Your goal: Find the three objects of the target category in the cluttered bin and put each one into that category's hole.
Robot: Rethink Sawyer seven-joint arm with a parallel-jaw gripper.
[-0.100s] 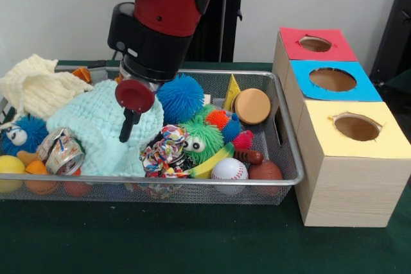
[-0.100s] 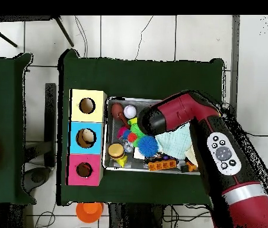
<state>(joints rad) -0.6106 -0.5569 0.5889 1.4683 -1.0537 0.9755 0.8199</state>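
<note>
Bin (image 1: pixel 282 178) on green tablecloth (image 1: pixel 192 242), tiled floor (image 2: pixel 136 35); gripper (image 1: pixel 128 129) over mint knit (grip state unclear).

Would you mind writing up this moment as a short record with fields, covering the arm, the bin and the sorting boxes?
arm: gripper hangs low over the pale green knitted cloth in the left half of the bin
grip: cannot tell, nothing seen held
bin: wire mesh tray, crowded with toys
near front rim: baseball, brown ball, crushed can
middle: blue spiky ball, green fuzzy toy with eyes
back right: round wooden disc
boxes: red box, blue box, yellow box, one hole each, in a row beside the bin
</note>
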